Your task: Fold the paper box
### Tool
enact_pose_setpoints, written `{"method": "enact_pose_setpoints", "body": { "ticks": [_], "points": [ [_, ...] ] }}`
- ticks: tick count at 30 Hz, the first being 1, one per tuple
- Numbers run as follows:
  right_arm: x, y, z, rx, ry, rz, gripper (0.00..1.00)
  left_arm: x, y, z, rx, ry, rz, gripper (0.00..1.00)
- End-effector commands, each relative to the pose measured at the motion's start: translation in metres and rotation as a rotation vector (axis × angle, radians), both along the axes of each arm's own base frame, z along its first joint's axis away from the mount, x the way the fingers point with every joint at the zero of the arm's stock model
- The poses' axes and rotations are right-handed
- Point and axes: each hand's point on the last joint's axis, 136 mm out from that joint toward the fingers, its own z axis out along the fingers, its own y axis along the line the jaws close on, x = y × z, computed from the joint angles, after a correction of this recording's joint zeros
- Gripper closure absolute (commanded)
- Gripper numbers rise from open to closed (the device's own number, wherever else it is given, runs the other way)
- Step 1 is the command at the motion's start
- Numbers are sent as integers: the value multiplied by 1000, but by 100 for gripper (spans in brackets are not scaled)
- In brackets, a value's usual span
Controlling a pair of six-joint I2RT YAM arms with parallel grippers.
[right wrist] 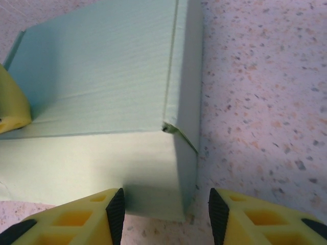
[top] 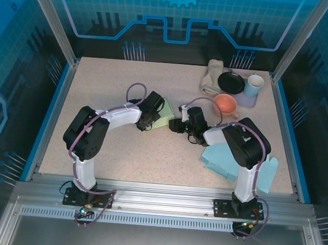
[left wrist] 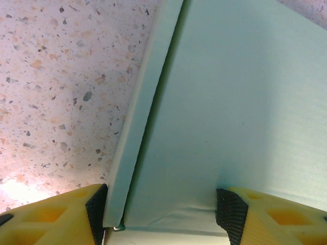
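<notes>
The pale green paper box (top: 167, 117) lies at the middle of the table between both arms. My left gripper (top: 150, 118) reaches it from the left. In the left wrist view its jaws (left wrist: 162, 210) span the box (left wrist: 230, 102): one pad presses the side wall, the other dents the panel. My right gripper (top: 178, 125) comes from the right. In the right wrist view it (right wrist: 167, 214) stands open around the box's near corner (right wrist: 153, 168), with a gap on each side. A small flap tip pokes out at the corner seam.
At the back right sit a beige cloth (top: 212, 76), a black plate (top: 231, 82), a light blue cup (top: 254, 84) and an orange bowl (top: 227, 105). Flat blue cardboard (top: 223, 160) lies by the right arm's base.
</notes>
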Motion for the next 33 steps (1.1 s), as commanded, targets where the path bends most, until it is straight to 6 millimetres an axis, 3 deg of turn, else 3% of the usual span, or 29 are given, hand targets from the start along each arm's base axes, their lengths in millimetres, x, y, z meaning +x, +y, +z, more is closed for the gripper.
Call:
{"method": "enact_pose_setpoints", "body": {
  "ticks": [1, 15, 23, 24, 33],
  "points": [
    [-11, -11, -3, -34, 56, -30, 50, -54, 44, -68, 159, 277, 17, 38],
    [-14, -7, 24, 18, 66, -36, 58, -54, 46, -68, 161, 276, 19, 38],
    [-9, 1, 9, 25, 85, -15, 65, -53, 45, -68, 159, 276, 17, 38],
    [-1, 7, 18, 40, 65, -11, 66, -53, 45, -68, 159, 275, 15, 38],
    [4, 9, 17, 40, 69, -12, 72, -52, 43, -68, 152, 275, 9, 38]
  ]
}}
